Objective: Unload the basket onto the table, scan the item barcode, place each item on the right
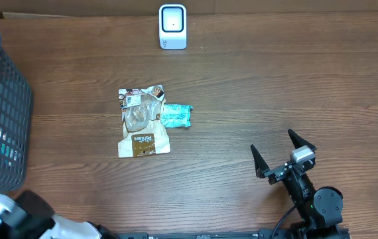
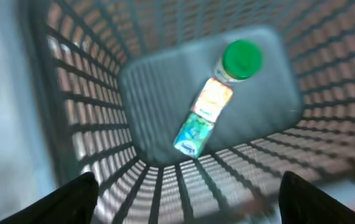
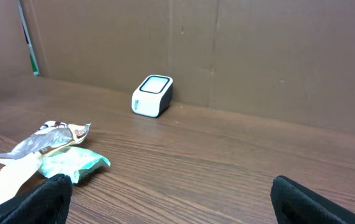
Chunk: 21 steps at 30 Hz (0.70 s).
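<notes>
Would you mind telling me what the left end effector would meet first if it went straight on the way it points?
Probably the green-capped bottle lying on the basket floor, ahead of the left end effector; blur leaves depth uncertain.

The table (image 1: 275,86) is a brown wood-grain top, and in the right wrist view a cardboard wall (image 3: 258,56) runs along its far edge. 4 things rest on it. A white scanner (image 1: 173,26) stands upright near the far edge, its top face framed in black. Left of the middle a brown and white bag (image 1: 142,123) lies flat, crumpled at its far end. A teal packet (image 1: 176,115) lies touching the bag's right side. A dark mesh basket (image 1: 3,99) stands at the left edge, well apart from the 2 packs.
</notes>
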{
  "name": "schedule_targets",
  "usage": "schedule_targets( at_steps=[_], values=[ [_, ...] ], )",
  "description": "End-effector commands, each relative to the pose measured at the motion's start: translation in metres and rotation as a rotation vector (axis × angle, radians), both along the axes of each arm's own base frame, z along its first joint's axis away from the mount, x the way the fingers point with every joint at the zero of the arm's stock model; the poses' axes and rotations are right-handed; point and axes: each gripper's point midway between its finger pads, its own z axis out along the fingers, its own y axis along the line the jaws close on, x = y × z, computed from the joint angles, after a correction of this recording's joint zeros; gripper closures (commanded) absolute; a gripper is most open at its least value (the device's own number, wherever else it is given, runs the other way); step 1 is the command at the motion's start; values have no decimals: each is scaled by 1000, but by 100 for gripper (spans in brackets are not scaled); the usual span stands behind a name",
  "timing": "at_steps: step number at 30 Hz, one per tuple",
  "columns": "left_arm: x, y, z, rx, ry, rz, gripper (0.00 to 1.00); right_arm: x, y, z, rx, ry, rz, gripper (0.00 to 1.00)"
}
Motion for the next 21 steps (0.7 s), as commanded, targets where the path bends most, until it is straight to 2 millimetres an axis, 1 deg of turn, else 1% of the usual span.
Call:
schedule_targets(
  at_steps=[1,6,8,11,13,17,19,21],
  values=[
    [18,15,-59,-176,2,-70,20,1,-1,-2,4,-3,-8,0],
    [30,30,-118,-268,75,-121,20,1,-1,-2,4,-3,-8,0],
    [34,31,-138,-307,114,-152,21,1,-1,-2,4,-2,-8,0],
    [40,31,-164,-352,163,-194,23,1,-1,-2,4,-3,-8,0],
    [41,33,-177,-367,202,-198,29,1,-1,-2,4,-3,-8,0],
    [39,35,-205,-413,272,-188,30,1,-1,-2,4,-3,-8,0],
    [39,34,-217,-438,287,-188,30,1,-1,-2,4,-3,-8,0],
    [39,33,-226,-461,299,-187,32,1,-1,-2,4,-3,-8,0]
  ],
)
